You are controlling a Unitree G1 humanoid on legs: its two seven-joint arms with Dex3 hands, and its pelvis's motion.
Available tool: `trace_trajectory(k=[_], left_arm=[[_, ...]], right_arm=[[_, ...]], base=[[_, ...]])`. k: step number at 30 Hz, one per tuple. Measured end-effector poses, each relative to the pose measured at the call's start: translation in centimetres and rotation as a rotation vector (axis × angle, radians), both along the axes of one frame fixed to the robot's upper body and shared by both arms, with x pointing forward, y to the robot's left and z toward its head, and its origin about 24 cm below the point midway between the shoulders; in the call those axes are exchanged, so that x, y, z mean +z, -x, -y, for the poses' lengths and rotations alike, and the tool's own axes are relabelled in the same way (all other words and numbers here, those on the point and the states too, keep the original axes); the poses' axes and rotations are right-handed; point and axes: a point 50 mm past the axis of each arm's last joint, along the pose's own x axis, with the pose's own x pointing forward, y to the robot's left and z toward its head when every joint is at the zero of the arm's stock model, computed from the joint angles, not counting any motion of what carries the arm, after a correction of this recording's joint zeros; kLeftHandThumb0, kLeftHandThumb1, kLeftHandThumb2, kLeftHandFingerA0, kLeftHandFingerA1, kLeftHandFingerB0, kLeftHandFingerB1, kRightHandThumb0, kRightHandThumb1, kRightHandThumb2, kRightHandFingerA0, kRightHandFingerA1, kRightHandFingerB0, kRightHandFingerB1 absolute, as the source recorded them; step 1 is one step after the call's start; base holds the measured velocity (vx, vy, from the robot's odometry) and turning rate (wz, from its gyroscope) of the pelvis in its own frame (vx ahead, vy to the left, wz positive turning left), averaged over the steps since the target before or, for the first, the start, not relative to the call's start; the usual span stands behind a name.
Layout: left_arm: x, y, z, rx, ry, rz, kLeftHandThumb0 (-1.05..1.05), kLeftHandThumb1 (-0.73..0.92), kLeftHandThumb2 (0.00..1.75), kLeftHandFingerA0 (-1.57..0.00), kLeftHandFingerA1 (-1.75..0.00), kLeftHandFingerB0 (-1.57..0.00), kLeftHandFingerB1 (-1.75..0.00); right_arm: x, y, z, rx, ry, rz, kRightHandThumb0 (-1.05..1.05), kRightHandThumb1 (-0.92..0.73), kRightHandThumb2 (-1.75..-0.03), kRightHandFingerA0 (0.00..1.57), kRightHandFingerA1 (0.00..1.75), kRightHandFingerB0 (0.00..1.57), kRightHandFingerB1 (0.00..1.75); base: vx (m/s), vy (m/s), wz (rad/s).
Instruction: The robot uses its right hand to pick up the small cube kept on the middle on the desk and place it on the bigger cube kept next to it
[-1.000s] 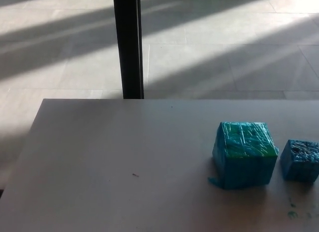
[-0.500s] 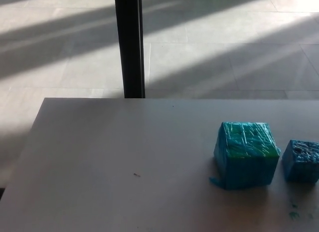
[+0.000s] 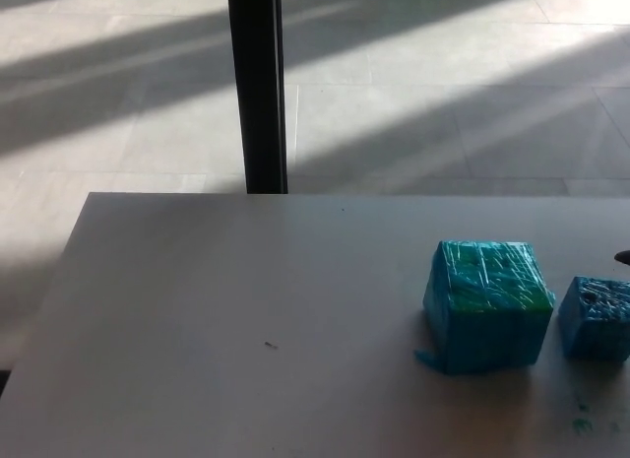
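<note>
The counter [image 3: 197,310] fills the lower part of the head view; its surface is pale and matte. Behind its far edge, a black vertical post [image 3: 258,84] rises from the tiled floor [image 3: 443,84], which carries diagonal bands of light and shadow. A small dark speck [image 3: 270,345] lies on the counter left of centre, well apart from both cubes.

The bigger cube [image 3: 486,305] stands on the right part of the counter, wrapped in glossy blue-green film, with a loose tab of film at its lower left corner. The small cube [image 3: 597,317] sits just beside it on the right, apart from it by a narrow gap, and is cut by the right picture edge.

A small dark shape [image 3: 623,256] enters at the right edge, above the small cube; it is the edge of the right gripper. No robot hand is clearly in view, so its state cannot be told. Faint blue-green marks [image 3: 581,424] lie on the counter in front of the small cube.
</note>
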Motion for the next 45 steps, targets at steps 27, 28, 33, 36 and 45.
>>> trace_trajectory(k=[27,28,33,36,45], left_arm=[[0.7,-0.5,-0.4,-0.023,-0.015,0.000,-0.71,0.82,0.64,-0.30,-0.44,-0.24,-0.36],[0.8,-0.5,-0.5,-0.023,-0.015,0.001,-0.71,0.82,0.64,-0.30,-0.44,-0.24,-0.36],[1.0,-0.8,-0.5,-0.028,-0.016,0.010,-0.72,0.82,0.64,-0.28,-0.44,-0.22,-0.35],[1.1,-1.0,-0.5,-0.032,-0.016,0.017,-0.72,0.82,0.64,-0.28,-0.43,-0.22,-0.34],[1.4,-1.3,-0.6,-0.037,-0.023,0.018,-0.72,0.82,0.65,-0.29,-0.43,-0.25,-0.36]], right_arm=[[-5.0,-0.5,-2.8,0.094,0.070,-0.095,-0.85,-0.40,-0.76,0.00,0.00,0.00,0.03],[-5.2,-0.5,-2.8,0.096,0.082,-0.103,-0.85,-0.40,-0.76,0.00,0.00,0.00,0.03],[-6.1,-0.1,-2.6,0.107,0.156,-0.171,-0.74,-0.47,-0.76,0.00,0.02,0.00,0.02],[-6.3,-0.1,-2.6,0.113,0.184,-0.196,-0.63,-0.35,-0.62,0.00,0.00,0.03,0.06],[-6.7,-0.2,-3.2,0.145,0.288,-0.240,-0.28,-0.49,-0.58,0.36,0.94,0.07,0.33]], base=[[0.00,0.000,0.00],[0.00,0.000,0.00],[0.00,0.000,0.00],[0.00,0.000,0.00],[0.00,0.000,0.00]])
